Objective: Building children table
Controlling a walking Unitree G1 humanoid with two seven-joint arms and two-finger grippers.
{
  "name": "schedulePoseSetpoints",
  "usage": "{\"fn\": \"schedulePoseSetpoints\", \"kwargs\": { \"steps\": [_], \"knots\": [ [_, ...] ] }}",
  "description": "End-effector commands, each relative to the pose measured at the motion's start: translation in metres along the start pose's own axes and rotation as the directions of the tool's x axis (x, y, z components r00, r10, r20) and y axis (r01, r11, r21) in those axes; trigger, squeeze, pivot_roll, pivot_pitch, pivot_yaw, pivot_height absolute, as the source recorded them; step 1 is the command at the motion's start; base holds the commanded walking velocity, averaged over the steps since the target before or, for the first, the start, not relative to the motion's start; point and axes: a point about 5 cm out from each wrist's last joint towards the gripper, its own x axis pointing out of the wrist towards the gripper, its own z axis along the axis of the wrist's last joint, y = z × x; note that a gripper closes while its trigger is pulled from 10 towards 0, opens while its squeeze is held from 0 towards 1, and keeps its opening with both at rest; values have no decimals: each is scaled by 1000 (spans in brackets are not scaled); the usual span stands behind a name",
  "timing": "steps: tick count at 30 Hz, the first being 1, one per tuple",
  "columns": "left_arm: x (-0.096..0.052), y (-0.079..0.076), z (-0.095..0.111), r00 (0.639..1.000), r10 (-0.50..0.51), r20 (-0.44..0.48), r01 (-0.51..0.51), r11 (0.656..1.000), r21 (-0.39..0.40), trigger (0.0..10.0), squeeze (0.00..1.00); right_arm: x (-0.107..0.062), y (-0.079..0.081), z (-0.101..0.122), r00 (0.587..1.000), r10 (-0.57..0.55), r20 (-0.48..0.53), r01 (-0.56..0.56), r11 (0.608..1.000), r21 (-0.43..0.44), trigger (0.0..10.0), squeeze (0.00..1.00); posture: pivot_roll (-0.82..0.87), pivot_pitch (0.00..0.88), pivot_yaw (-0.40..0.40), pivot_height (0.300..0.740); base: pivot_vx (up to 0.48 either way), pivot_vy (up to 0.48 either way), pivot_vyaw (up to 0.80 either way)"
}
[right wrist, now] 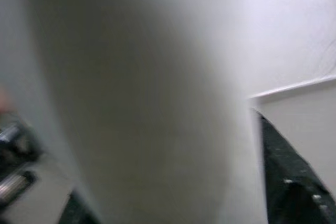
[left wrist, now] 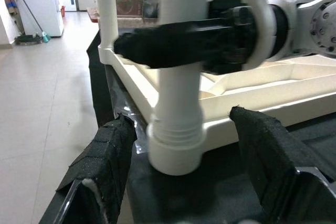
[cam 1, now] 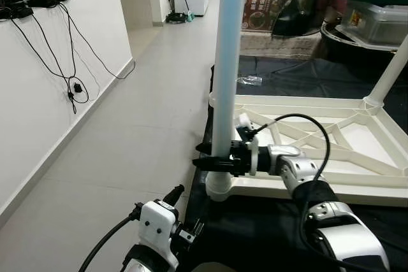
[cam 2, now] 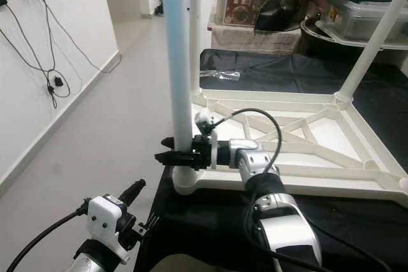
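An inverted cream plastic table top, ribbed with diagonal braces on its underside, is seen lying on a black cloth. A smooth, round, pale blue-white table leg stands upright in the near left corner socket.

The leg is clamped low down by the right gripper, its black fingers closed around the tube just above the socket. In the right wrist view the leg is rendered as a blurred pale surface at very close range.

The left wrist view supplies detail not resolved from the head: a ringed collar where the leg enters the socket. The left gripper is held apart from it, fingers spread and padded with rough black fabric. From the head, a second leg is noted at the far corner, slightly tilted.
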Motion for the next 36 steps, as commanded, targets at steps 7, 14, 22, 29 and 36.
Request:
{"fn": "schedulePoseSetpoints", "kwargs": {
  "steps": [7, 14, 22, 29, 36],
  "knots": [
    [-1, 0, -3, 1000, 6, -8, -6, 1000, -2, 10000, 0, -9, -28, -8, 805, -588, 76, 591, 806, -19, 0, 0, 58, 0, -32, 740, 0, 0, 0],
    [-1, 2, -3, 1000, 1, -11, -1, 1000, -2, 10000, 0, -57, -41, -19, 201, -976, 81, 976, 207, 68, 0, 0, 51, 0, -22, 740, 0, 0, 0],
    [-1, 2, -4, 1000, 1, -15, -1, 1000, -2, 10000, 0, -63, -16, -36, -161, -987, -9, 974, -160, 161, 0, 0, 45, 0, -18, 740, 0, 0, 0],
    [0, 3, -4, 1000, 2, -12, -2, 1000, -3, 10000, 0, -41, -16, -29, -116, -992, 43, 984, -108, 143, 10000, 0, 44, 0, -21, 740, 0, 0, 0],
    [0, 4, -3, 1000, 7, -12, -7, 1000, -6, 10000, 0, -22, -18, 3, 212, -941, 262, 948, 264, 180, 10000, 0, 43, 0, -19, 740, 0, 0, 0]
  ]
}}
